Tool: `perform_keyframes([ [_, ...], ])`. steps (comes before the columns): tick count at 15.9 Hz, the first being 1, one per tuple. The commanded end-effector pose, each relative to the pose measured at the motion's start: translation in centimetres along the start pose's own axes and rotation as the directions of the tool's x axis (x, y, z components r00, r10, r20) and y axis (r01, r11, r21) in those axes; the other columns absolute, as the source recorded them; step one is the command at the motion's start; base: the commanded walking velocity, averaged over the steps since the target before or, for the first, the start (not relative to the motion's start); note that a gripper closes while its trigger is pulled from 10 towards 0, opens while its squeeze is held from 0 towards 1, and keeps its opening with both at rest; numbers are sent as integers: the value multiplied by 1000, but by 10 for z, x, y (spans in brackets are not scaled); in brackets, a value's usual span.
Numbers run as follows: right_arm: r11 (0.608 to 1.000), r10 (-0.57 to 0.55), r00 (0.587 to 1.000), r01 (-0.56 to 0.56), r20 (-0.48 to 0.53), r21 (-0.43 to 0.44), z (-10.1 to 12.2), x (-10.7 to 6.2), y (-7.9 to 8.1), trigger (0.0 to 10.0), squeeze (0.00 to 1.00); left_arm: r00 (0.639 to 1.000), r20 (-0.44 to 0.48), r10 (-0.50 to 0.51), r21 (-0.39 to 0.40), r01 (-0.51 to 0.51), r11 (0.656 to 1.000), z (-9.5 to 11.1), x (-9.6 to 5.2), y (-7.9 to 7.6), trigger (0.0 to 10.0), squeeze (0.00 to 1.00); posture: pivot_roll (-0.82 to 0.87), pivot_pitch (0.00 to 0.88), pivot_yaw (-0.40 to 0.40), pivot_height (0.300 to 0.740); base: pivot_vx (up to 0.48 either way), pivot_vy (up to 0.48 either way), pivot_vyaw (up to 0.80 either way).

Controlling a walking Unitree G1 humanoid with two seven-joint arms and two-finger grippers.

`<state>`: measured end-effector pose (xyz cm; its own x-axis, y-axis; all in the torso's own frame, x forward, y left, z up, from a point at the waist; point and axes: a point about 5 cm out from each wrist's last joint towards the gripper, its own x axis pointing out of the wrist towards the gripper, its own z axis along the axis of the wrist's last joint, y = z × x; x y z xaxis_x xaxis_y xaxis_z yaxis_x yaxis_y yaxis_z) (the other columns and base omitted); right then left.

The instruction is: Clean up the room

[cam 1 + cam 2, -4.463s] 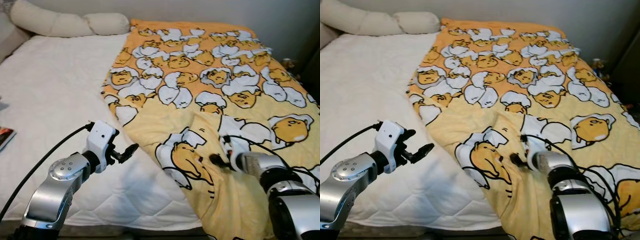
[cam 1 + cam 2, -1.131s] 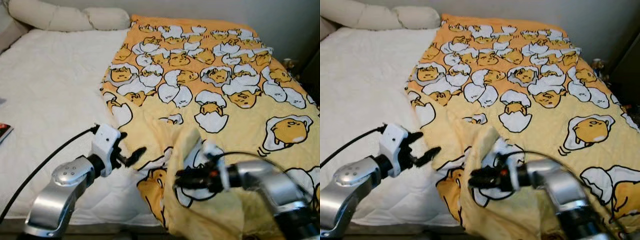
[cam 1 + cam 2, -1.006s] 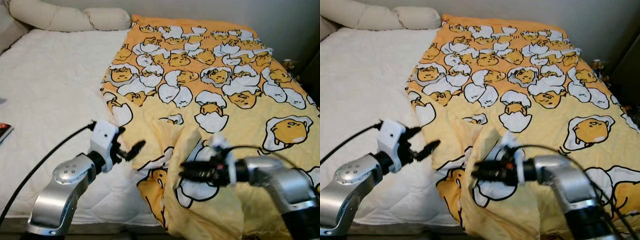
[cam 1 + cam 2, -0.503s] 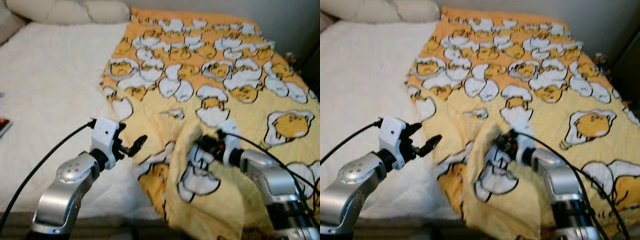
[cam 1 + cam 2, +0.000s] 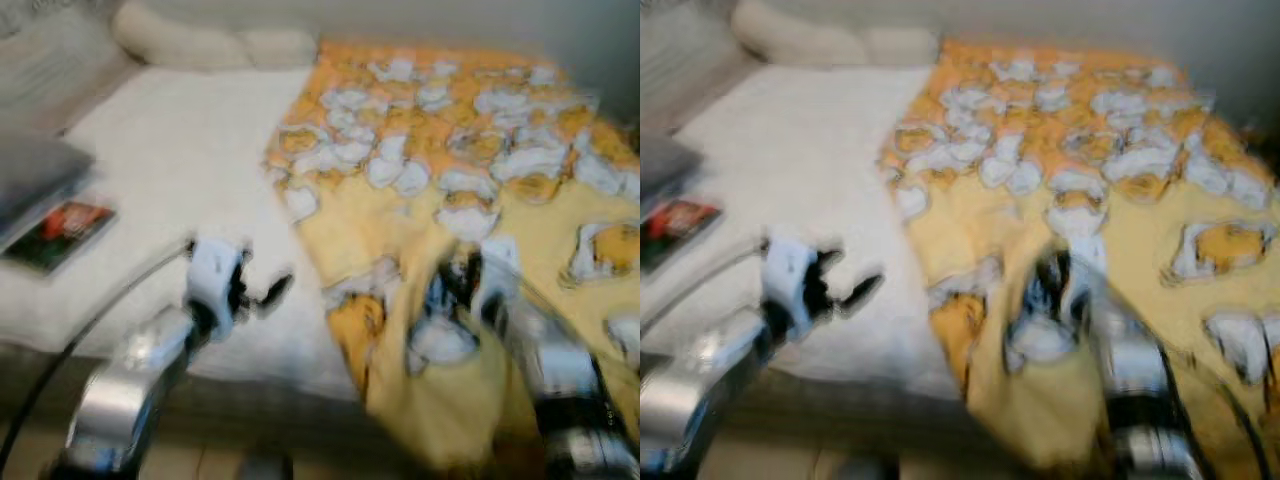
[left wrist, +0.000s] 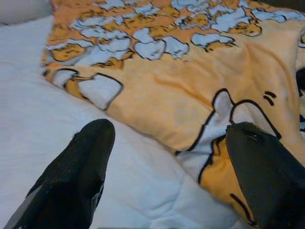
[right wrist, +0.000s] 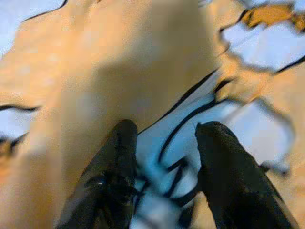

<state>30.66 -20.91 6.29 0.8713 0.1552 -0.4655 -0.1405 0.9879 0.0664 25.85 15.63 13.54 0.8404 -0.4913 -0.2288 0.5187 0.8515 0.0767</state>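
A yellow blanket (image 5: 420, 150) printed with egg cartoons covers the right half of a white mattress (image 5: 180, 170). The eye views are blurred. My right gripper (image 5: 450, 285) sits at a raised fold of the blanket near the bed's front edge. Its wrist view has the two black fingers (image 7: 119, 152) parted in front of bunched white and yellow fabric. My left gripper (image 5: 270, 290) hovers open over the bare mattress, just left of the blanket's edge (image 6: 157, 143), with nothing between its fingers (image 6: 90, 143).
Long cream pillows (image 5: 190, 45) lie at the head of the bed. A red-covered book (image 5: 60, 225) and a grey flat item (image 5: 30, 175) rest at the left edge of the mattress. The bed's front edge and a strip of floor (image 5: 300, 460) show below.
The whole picture has shifted and blurred, so the camera moved back; bed edge and floor now show. The right gripper has pulled a blanket fold leftward and is open beside it.
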Motion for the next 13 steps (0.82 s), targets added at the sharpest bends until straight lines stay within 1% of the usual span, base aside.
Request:
perform_keyframes([
  [1,1000,-9,999,10,39,-1,10,1,-3,10000,1000,1000,7,2,27,-2,1000,4,1,1,10000,0,56,0,12,740,0,0,0],
  [2,1000,-14,999,15,37,-4,9,2,-3,10000,1000,1000,7,1,27,-1,1000,5,1,1,10000,0,56,0,13,740,0,0,0],
  [4,998,-65,997,65,28,-10,10,9,-8,10000,1000,1000,9,-8,30,8,1000,5,1,1,10000,0,60,0,16,740,0,0,0],
  [6,994,-108,994,108,22,0,13,15,-13,10000,1000,998,-2,-59,40,59,997,6,1,-1,10000,0,68,0,23,740,0,0,0],
  [9,989,-146,989,146,-5,18,19,23,-19,10000,1000,980,-35,-196,72,198,977,7,-3,-7,10000,0,91,0,21,740,0,0,0],
  [10,986,-164,986,166,-36,37,20,26,-24,10000,1000,955,-71,-288,103,295,950,6,-4,-10,10000,0,104,0,22,740,0,0,0],
  [12,987,-154,986,156,-61,35,22,28,-26,10000,1000,935,-114,-336,95,347,933,6,-5,-10,10000,0,114,0,28,740,0,0,0],
  [13,986,-155,985,159,-75,57,23,29,-28,10000,1000,928,-125,-350,101,363,926,7,-6,-8,10000,0,117,0,35,740,0,0,0],
])
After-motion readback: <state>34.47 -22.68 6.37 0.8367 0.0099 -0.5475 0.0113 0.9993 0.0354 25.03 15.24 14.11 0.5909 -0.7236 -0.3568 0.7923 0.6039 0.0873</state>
